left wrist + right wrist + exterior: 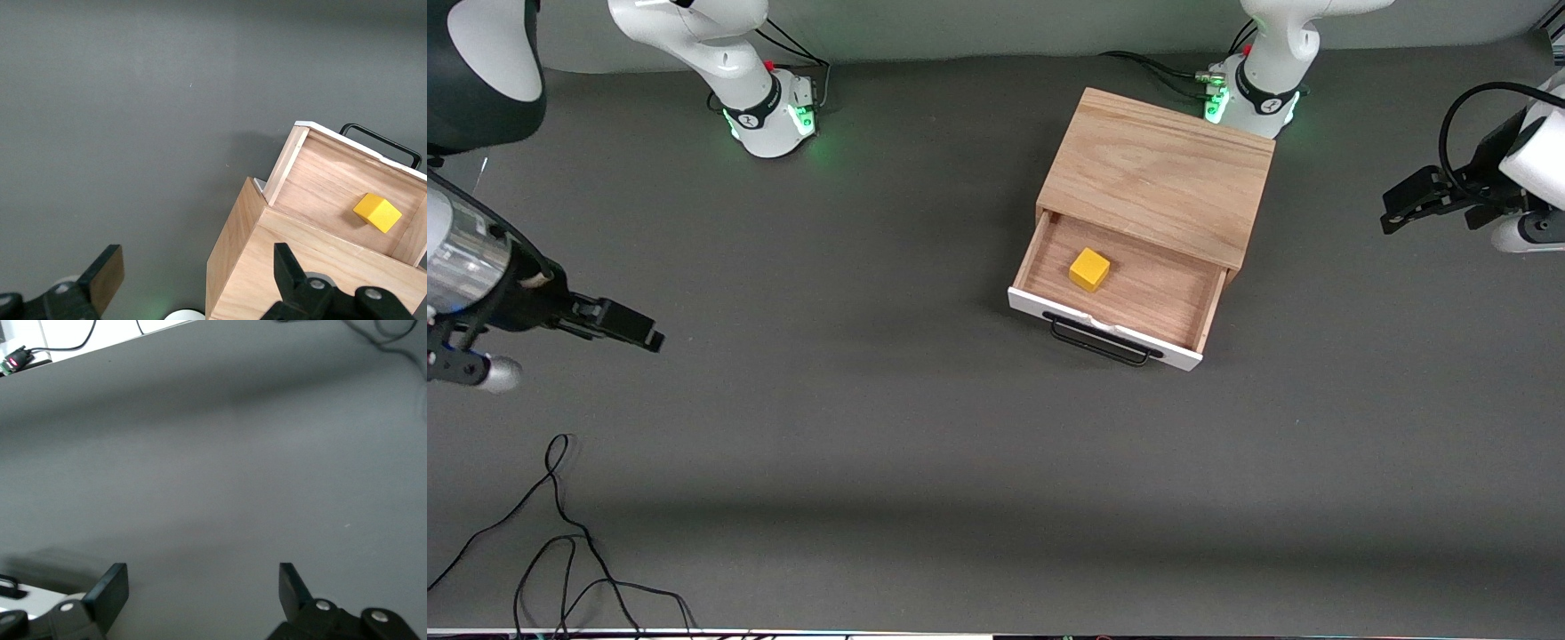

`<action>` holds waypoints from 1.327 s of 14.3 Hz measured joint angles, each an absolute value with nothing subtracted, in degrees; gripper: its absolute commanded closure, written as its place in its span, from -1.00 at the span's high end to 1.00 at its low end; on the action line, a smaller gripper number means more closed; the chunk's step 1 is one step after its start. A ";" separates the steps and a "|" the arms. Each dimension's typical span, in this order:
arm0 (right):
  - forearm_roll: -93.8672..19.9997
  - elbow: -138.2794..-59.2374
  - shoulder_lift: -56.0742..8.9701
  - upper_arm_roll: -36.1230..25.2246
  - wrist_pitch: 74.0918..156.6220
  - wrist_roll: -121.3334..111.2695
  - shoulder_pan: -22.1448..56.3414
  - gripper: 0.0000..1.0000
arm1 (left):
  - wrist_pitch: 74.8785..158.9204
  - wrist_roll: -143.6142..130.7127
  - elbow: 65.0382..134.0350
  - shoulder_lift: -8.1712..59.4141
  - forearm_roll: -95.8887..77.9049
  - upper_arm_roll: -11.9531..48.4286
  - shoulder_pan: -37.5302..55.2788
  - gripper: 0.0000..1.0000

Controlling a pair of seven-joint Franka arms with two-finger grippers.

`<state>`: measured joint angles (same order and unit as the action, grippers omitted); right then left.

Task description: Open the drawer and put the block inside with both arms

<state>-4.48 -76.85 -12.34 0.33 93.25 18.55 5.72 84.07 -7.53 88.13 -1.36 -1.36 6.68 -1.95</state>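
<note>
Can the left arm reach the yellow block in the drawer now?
Probably yes: the drawer is pulled open, the block lies uncovered inside, and the left tool is open and empty.

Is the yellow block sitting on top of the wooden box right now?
No, the yellow block rests inside the pulled-out drawer, lower than the wooden box top, with neither gripper near it.

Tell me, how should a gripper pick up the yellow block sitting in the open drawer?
Probably from straight above, pinching two flat opposite sides of the block. It rests flat on the floor of the pulled-out drawer, whose walls and the box would block a sideways reach. Its top and sides are free.
</note>
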 measured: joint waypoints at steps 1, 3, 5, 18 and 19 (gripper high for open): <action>-4.02 -81.15 -9.70 -0.03 95.31 17.93 5.76 1.00 | 84.07 -7.53 88.13 -1.36 -1.36 6.68 -1.95 1.00; -3.63 -87.60 -5.60 -0.65 97.22 17.11 5.79 1.00 | 84.07 -7.53 88.13 -1.36 -1.36 6.68 -1.95 1.00; -3.27 -90.37 -3.52 -0.85 97.61 16.00 5.80 1.00 | 84.07 -7.53 88.13 -1.36 -1.36 6.68 -1.95 1.00; -1.90 -91.85 -3.02 -0.94 94.70 6.64 5.86 1.00 | 84.07 -7.53 88.13 -1.36 -1.36 6.63 -1.95 1.00; -1.90 -91.84 -3.02 -0.96 93.69 6.37 5.86 1.00 | 84.07 -7.53 88.13 -1.36 -1.36 6.62 -1.95 1.00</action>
<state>-1.90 -91.84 -3.02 -0.96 93.69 6.37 5.86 84.07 -7.53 88.13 -1.36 -1.36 6.62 -1.95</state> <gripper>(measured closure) 0.000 0.000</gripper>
